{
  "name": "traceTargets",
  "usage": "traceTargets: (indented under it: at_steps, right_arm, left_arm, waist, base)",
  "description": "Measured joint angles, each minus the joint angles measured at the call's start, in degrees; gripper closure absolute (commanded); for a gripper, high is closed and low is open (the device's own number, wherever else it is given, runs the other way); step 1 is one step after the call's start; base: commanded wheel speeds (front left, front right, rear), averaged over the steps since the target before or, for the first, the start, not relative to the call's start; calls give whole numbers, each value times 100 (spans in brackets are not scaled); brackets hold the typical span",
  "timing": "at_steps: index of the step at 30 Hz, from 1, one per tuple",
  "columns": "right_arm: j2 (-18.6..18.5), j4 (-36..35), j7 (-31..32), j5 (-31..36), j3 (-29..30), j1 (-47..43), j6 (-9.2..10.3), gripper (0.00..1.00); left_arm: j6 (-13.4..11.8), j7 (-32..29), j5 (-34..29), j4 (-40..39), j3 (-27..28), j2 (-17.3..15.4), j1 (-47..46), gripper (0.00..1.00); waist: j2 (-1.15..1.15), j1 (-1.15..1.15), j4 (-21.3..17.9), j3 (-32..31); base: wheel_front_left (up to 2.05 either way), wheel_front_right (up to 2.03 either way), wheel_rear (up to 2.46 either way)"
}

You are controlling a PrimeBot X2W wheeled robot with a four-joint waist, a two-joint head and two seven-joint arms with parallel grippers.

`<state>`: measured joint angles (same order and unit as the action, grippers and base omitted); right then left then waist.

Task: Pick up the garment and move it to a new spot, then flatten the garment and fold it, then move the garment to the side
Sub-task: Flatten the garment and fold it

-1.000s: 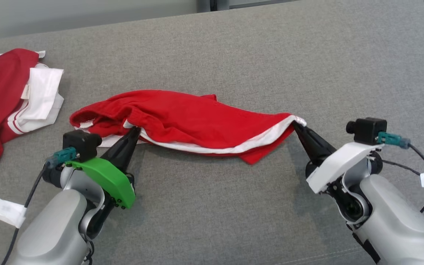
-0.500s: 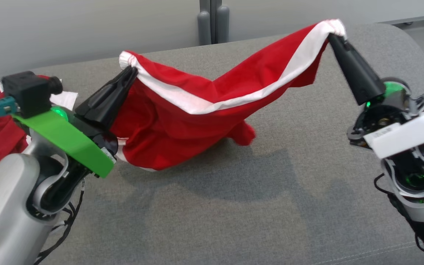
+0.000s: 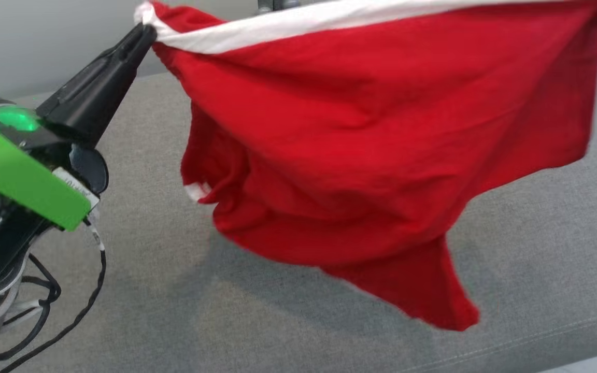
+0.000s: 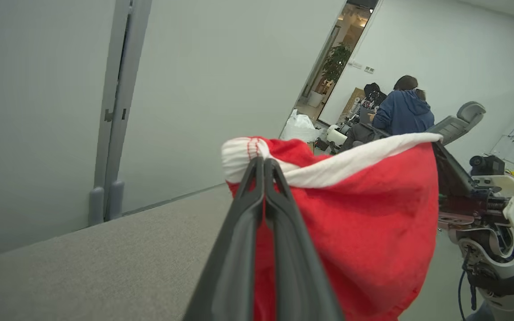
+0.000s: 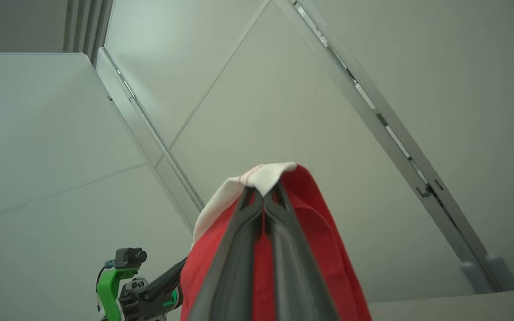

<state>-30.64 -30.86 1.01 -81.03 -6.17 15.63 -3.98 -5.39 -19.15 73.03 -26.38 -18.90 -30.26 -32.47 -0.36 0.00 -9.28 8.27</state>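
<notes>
The garment (image 3: 371,145) is red with a white waistband and hangs spread in the air above the grey cushion (image 3: 122,311). Its lowest corner dangles just over the fabric. My left gripper (image 3: 145,32) is shut on the band's left corner, and the left wrist view shows the pinch up close: left gripper (image 4: 263,161), garment (image 4: 373,223). My right gripper (image 5: 263,194) is shut on the band's other corner, with the red garment (image 5: 310,232) draping below it. The band runs taut between the two grips. In the left wrist view the right gripper (image 4: 436,146) holds the far corner.
The grey cushion's front seam (image 3: 537,336) runs along the lower right. A pale wall with a grey post (image 4: 105,196) stands behind the cushion. A person in a blue hooded top (image 4: 402,116) sits far off by a doorway. A black cable (image 3: 88,305) hangs from my left arm.
Both grippers have risen and drawn apart, lifting the garment off the cushion until it hangs spread out. The head camera has tilted up as well.
</notes>
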Motion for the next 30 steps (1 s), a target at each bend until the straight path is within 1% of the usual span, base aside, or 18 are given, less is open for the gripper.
traceTargets:
  at_steps: [1, 3, 4, 6, 8, 10, 11, 12, 13, 15, 16, 17, 20, 21, 22, 23, 27, 30]
  right_arm:
    - [0, 0, 0, 0, 0, 0, 0, 100]
    - [103, 387, 245, -177, -375, -50, 110, 100]
    - [220, 555, 353, -302, -594, -48, 138, 100]
    - [505, 870, 548, -425, -1039, 51, 270, 100]
    - [775, 1159, 639, -424, -1281, 430, 457, 100]
    - [1028, 1458, 613, -363, -1215, 1133, 716, 100]
    - [1145, 1608, 528, -259, -1068, 1555, 889, 100]
    - [1223, 1726, 430, -148, -900, 1984, 1026, 100]
    - [1281, 1779, 303, 0, -730, 2403, 1148, 100]
    - [1291, 1725, 100, 287, -501, 3092, 1156, 100]
    - [1283, 1605, -58, 456, -397, 3526, 1084, 100]
    - [1287, 1563, -85, 495, -411, 3638, 1047, 100]
    - [1292, 1672, -98, 617, -687, 3570, 983, 100]
    - [1314, 1808, -99, 656, -811, 3420, 953, 100]
    - [1324, 1993, -99, 688, -950, 3178, 899, 100]
    - [1329, 2194, -100, 726, -1074, 2862, 851, 100]
    - [1373, 2943, -156, 719, -1298, 1346, 800, 100]
    - [1292, 3228, -158, 682, -1403, 576, 645, 100]
  left_arm:
    - [0, 0, 0, 0, 0, 0, 0, 100]
    - [-210, -258, 193, 381, -114, 16, 7, 100]
    - [-243, -368, 207, 603, -204, 34, 13, 100]
    - [-246, -636, 210, 1028, -459, 42, 13, 100]
    - [-244, -866, 80, 1472, -719, 57, -48, 100]
    - [-243, -957, -267, 1895, -884, 64, -359, 100]
    - [-242, -938, -542, 2070, -888, 71, -645, 100]
    - [-240, -860, -824, 2179, -857, 79, -1007, 100]
    - [-223, -692, -1080, 2209, -730, 166, -1419, 100]
    - [-218, -302, -1323, 2118, -416, 522, -2241, 100]
    - [-201, -22, -1464, 1870, -234, 786, -2760, 100]
    - [-188, 84, -1552, 1771, -183, 800, -2872, 100]
    - [-185, 372, -1980, 1696, -194, 556, -2735, 100]
    - [-165, 503, -2029, 1766, -208, 520, -2519, 100]
    - [-85, 650, -2034, 1866, -259, 521, -2191, 100]
    - [-65, 818, -2005, 1983, -299, 579, -1777, 100]
    - [-64, 1335, -1766, 2588, -554, 959, 49, 100]
    - [-10, 1757, -1746, 2844, -656, 1007, 927, 100]
  waist:
    - [0, 0, 0, 0]
    - [0, 0, -10, 127]
    - [0, 0, -14, 193]
    - [0, 0, -18, 330]
    - [0, 0, -17, 473]
    - [0, 0, -11, 619]
    - [0, 0, -7, 692]
    - [0, 0, -1, 765]
    - [0, 0, 7, 840]
    - [0, 0, 24, 989]
    - [0, 0, 44, 1137]
    - [0, 0, 52, 1214]
    - [0, 0, 66, 1442]
    - [0, 0, 66, 1510]
    - [0, 0, 63, 1574]
    - [0, 0, 56, 1625]
    - [0, 0, 2, 1670]
    - [0, 0, -6, 1585]
  base:
    - [0, 0, 0]
    - [0, 0, 0]
    - [0, 0, 0]
    - [0, 0, 0]
    - [0, 0, 0]
    - [0, 0, 0]
    - [0, 0, 0]
    - [0, 0, 0]
    - [0, 0, 0]
    - [0, 0, 0]
    - [0, 0, 0]
    - [0, 0, 0]
    - [0, 0, 0]
    - [0, 0, 0]
    - [0, 0, 0]
    - [0, 0, 0]
    - [0, 0, 0]
    - [0, 0, 0]
